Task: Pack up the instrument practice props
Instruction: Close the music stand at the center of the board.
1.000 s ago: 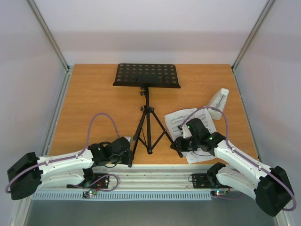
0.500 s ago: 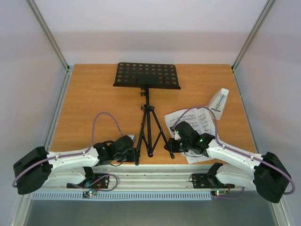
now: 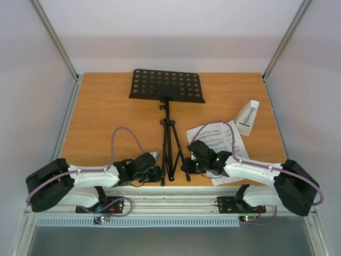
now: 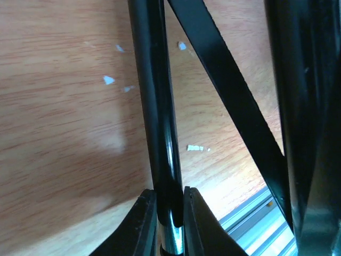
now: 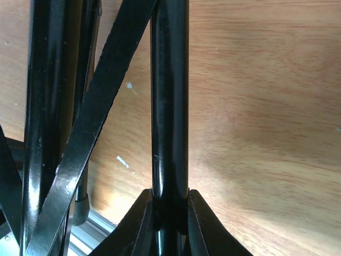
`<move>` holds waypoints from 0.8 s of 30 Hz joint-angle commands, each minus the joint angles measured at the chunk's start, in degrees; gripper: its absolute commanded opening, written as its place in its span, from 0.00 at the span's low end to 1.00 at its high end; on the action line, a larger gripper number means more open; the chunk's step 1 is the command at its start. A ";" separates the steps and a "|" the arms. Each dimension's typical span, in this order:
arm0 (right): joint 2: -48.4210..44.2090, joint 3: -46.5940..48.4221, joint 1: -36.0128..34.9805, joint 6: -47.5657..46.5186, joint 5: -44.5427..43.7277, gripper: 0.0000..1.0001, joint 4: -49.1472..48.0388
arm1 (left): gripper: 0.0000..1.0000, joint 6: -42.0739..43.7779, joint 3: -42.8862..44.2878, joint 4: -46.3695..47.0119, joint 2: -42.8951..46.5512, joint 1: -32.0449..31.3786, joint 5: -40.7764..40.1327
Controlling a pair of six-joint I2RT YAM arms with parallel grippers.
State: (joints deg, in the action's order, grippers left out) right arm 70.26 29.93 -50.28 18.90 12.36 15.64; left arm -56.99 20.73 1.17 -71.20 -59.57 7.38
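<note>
Both sides in a low pose. The white-and-black left arm point(image 3: 90, 177) lies stretched inward from its base. Its left tool point(image 3: 159, 175) has both black fingers point(image 4: 143, 221) pinched onto a glossy leg of the black tripod music stand point(image 4: 157, 106). The right arm point(image 3: 256, 169) mirrors that. The right tool point(image 3: 187, 168) is clamped on another leg point(image 5: 169, 106), fingers point(image 5: 200, 221) tight either side. Wrists look roughly level, though that is hard to judge from overhead.
</note>
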 commanded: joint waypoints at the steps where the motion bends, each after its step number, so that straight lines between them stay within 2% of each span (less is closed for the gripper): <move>1: 2.60 2.03 -2.10 0.24 0.82 0.15 -2.67 | 0.00 2.22 1.52 14.38 -2.44 -1.48 3.19; 11: 5.89 2.34 -3.87 1.27 0.44 0.15 -6.48 | 0.00 2.06 4.20 19.65 -8.43 -3.01 3.91; 24: 4.00 2.25 -4.21 1.04 -1.85 0.15 -5.09 | 0.00 1.54 6.95 25.58 -14.93 -4.67 5.44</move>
State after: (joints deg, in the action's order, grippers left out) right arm 75.07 30.65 -52.97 21.10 8.82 13.93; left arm -56.62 25.34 17.08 -84.05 -63.11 10.61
